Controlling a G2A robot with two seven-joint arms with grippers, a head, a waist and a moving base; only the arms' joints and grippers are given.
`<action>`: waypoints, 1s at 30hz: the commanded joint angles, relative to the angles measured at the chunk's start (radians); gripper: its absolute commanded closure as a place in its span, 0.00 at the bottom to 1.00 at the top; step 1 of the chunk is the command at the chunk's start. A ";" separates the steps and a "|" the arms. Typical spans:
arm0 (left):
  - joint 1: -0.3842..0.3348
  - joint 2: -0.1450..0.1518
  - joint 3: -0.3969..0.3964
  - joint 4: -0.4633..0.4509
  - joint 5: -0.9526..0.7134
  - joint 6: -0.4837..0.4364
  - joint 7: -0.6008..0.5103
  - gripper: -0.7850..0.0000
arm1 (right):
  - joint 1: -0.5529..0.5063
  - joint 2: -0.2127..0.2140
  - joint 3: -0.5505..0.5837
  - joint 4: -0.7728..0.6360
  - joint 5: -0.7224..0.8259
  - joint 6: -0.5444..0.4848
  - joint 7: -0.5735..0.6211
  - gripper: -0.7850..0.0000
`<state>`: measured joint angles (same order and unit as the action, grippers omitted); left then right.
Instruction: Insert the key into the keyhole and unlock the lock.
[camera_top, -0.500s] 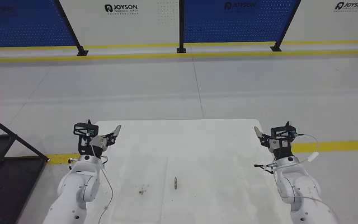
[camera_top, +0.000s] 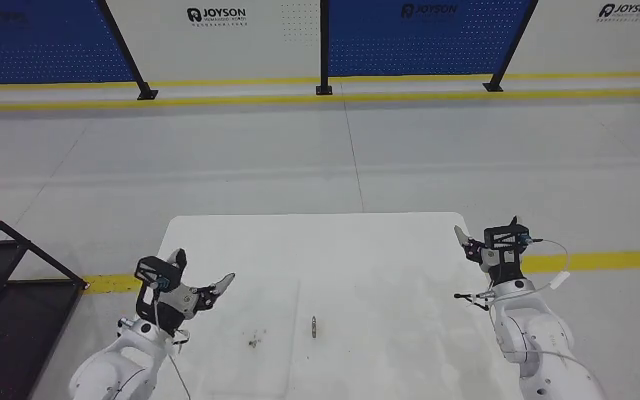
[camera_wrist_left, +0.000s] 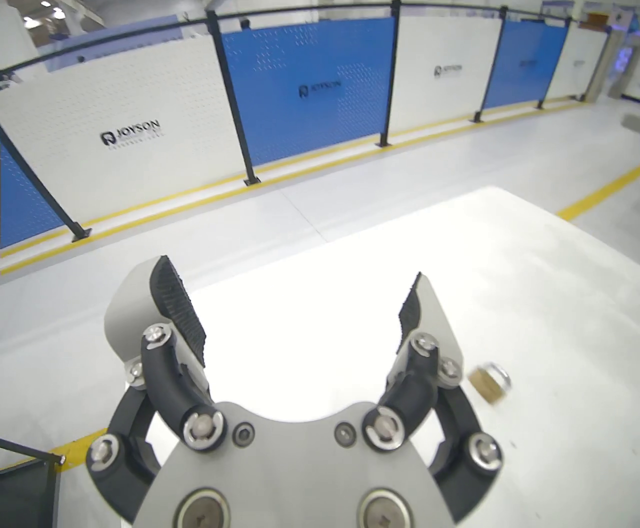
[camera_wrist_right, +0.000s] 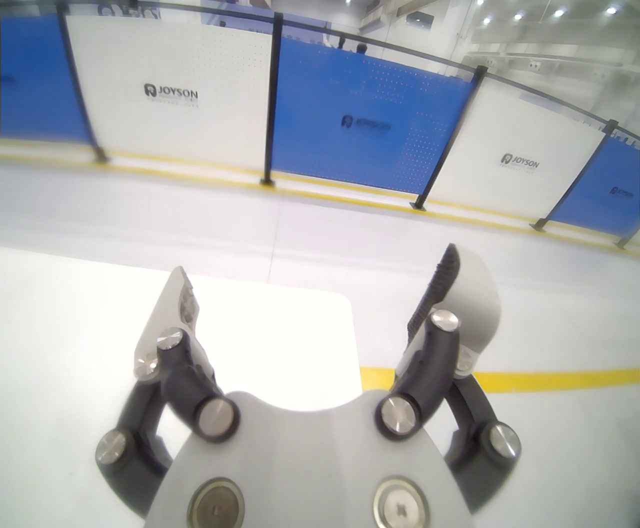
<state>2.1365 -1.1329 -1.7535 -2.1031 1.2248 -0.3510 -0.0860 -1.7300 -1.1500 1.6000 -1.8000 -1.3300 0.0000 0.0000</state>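
A white tabletop (camera_top: 400, 260) with rounded corners stands on a pale grey floor (camera_top: 350, 150). 2 small things lie on its near half, away from the edges: a small lock (camera_top: 313, 327), brass-bodied with a silver shackle in the left wrist view, and near it, to its left, a tiny key (camera_top: 255, 341). The key rests on a faint, clear rectangular sheet (camera_top: 240, 300), and the lock lies just beside that sheet's edge.

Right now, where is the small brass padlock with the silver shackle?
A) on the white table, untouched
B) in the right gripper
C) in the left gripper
A: the small brass padlock lies on the white table beside the open, empty left gripper; the right gripper is open and empty too.
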 joint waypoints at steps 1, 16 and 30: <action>0.108 0.000 0.009 -0.065 0.042 -0.018 -0.053 0.00 | 0.000 0.000 0.000 0.000 0.000 0.000 0.000 0.00; 0.068 -0.019 0.318 0.050 0.263 0.186 -0.354 0.00 | 0.000 0.000 0.000 0.000 0.000 0.000 0.000 0.00; -0.056 -0.035 0.421 0.161 0.351 0.332 -0.402 0.49 | 0.000 0.000 0.000 0.000 0.000 0.000 0.000 0.00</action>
<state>2.0834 -1.1668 -1.3399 -1.9463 1.5735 -0.0188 -0.4846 -1.7300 -1.1500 1.6000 -1.8000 -1.3300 0.0000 0.0000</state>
